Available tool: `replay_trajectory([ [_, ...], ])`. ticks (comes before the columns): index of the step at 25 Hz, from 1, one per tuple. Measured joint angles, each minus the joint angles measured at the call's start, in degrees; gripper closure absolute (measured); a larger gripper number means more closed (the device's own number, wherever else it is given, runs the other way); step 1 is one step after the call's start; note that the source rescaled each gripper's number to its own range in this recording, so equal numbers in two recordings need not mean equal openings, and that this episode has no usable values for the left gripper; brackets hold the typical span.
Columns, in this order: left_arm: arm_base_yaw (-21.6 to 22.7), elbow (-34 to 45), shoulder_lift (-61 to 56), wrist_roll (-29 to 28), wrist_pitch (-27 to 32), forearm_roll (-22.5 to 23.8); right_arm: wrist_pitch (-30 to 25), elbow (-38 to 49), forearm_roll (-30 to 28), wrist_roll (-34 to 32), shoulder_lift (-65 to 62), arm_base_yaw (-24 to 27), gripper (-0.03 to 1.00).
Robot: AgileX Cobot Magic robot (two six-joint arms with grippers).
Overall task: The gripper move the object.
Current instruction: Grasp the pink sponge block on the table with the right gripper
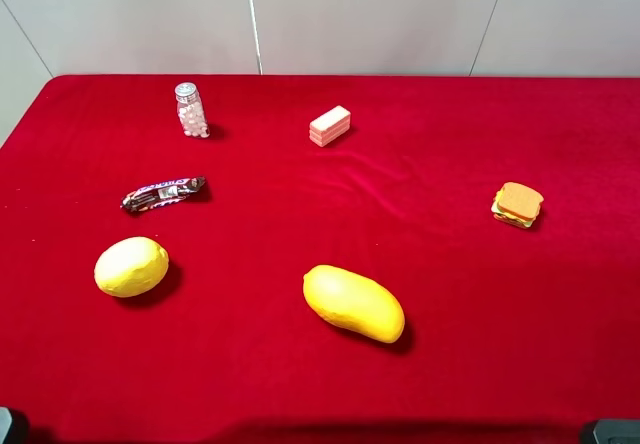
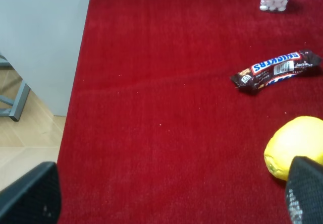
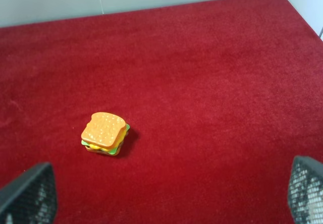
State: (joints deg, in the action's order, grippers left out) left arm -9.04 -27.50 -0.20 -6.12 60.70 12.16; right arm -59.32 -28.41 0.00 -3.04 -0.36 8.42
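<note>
Well, both grippers gape wide, holding nothing.
I see the wafer block (image 1: 330, 126) at the far middle of the red table (image 1: 450, 344), well apart from both. The mango (image 1: 353, 303) lies between it and the near edge; the lemon (image 1: 131, 266), chocolate bar (image 1: 164, 193) and pill bottle (image 1: 190, 110) lie on the side of the left gripper (image 2: 169, 199), the toy sandwich (image 1: 517, 205) by the right gripper (image 3: 166, 199).

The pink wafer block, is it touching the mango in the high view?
No, the pink wafer block lies at the back, well apart from the mango nearer the front.
</note>
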Motion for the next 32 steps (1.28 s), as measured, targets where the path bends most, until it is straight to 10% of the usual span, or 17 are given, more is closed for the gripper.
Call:
replay_trajectory([
  [32, 0.0, 0.0, 0.0, 0.0, 0.0, 0.0, 0.1, 0.0, 0.0, 0.0, 0.0, 0.0, -0.03],
])
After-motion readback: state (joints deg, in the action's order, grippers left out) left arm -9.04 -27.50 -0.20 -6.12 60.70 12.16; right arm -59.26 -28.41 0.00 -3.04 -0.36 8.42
